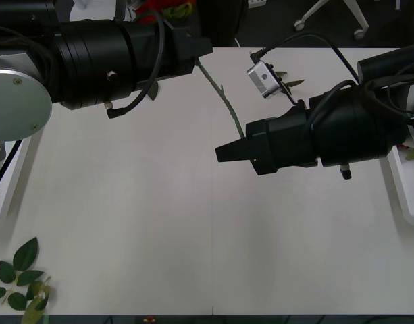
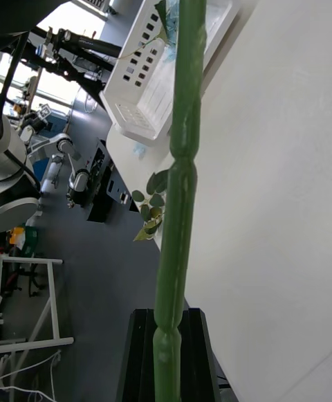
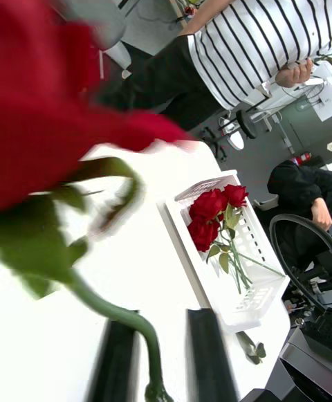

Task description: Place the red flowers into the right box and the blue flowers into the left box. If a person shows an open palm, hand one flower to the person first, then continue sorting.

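No legible text or labels.

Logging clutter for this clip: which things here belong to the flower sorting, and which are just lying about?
Job: rose, stem shut in the right claw, left claw open beside it; roses in the right tray; blue flower in the left tray.
Lying about: leaf sprig near the left tray; loose leaves farther back.
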Robot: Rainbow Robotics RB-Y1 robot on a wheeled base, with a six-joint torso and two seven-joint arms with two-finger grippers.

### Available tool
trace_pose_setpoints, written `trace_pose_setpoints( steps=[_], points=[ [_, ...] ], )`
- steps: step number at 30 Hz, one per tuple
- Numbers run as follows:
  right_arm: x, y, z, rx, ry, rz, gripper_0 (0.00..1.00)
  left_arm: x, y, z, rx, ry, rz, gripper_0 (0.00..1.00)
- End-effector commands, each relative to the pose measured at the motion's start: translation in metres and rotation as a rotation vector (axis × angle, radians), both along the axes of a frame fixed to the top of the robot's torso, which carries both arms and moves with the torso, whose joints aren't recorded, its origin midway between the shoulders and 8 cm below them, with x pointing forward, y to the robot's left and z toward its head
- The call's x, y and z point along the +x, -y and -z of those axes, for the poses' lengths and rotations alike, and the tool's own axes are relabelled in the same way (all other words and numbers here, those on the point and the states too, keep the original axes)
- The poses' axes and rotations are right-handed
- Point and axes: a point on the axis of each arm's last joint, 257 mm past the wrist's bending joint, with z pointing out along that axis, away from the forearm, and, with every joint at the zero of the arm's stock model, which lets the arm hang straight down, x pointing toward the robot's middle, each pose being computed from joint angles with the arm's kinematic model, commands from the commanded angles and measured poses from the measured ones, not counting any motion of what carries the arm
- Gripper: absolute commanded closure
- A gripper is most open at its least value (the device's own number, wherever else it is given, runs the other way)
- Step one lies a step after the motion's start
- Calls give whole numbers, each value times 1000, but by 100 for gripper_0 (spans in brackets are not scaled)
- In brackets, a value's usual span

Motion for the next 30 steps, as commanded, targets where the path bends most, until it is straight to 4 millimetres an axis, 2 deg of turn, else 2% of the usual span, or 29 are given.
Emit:
trace_pose_setpoints(
  steps=[1, 12, 17, 19, 23, 24, 25, 30],
  points=[
    [-12, -15, -13, 36, -9, -16, 100, -9, 11, -34, -20, 90, 27, 0],
    [-8, -11, -13, 29, -11, -3, 100, -9, 11, -34, -20, 90, 27, 0],
    [-3, 8, 0, -44, -41, 25, 100, -9, 11, -34, -20, 90, 27, 0],
    [2, 20, 6, -83, -76, 52, 100, -8, 13, -27, -31, 64, 31, 0],
    [14, 53, 21, -186, -106, 92, 100, -10, 13, -31, -30, 66, 33, 0],
    [19, 67, 25, -225, -112, 107, 100, -10, 10, -27, -8, 54, 30, 0],
    [21, 72, 26, -241, -116, 111, 100, -10, 7, -24, 9, 47, 27, 0],
    [36, 140, 42, -445, -109, 178, 100, -24, -28, -6, 171, -8, 25, 0]
  ],
)
